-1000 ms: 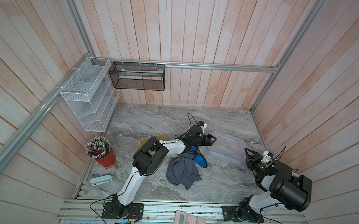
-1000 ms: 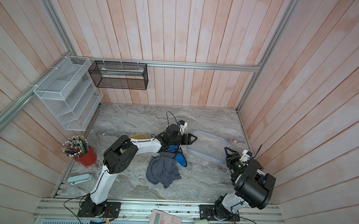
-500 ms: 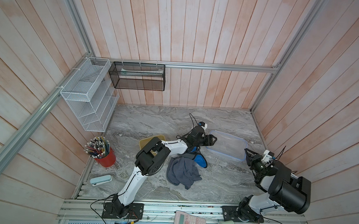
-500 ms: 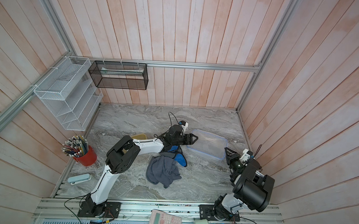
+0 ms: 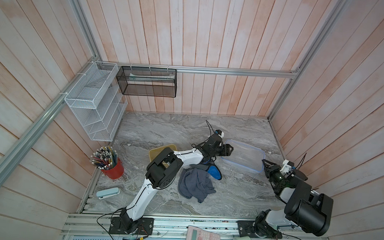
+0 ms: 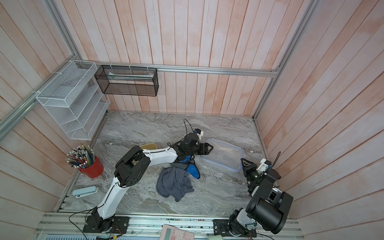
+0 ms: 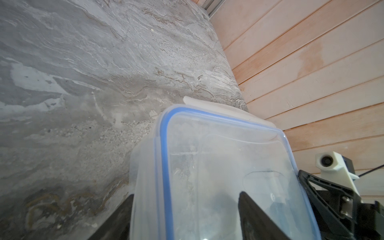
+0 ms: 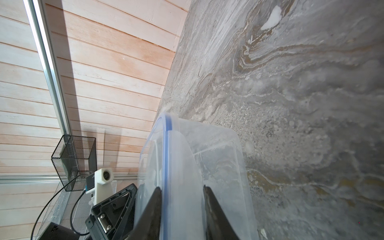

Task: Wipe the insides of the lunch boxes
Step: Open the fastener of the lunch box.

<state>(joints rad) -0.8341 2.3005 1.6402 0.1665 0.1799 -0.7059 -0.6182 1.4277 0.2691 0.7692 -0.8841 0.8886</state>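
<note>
1. While the clear lunch box [image 5: 243,158] sits just far-right of the grey cloth [image 5: 195,185], the left gripper [image 5: 230,149] straddles its cloth-side end, jaws spread.
2. Right gripper [image 5: 264,167] pinches the box's opposite, blue-rimmed end.
3. Yellow lunch box [image 5: 158,149] lies far-left of the cloth.

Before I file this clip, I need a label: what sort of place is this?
Likely a staged desk booth for robot trials: wire file rack, red cup of pencils, calculator.
</note>
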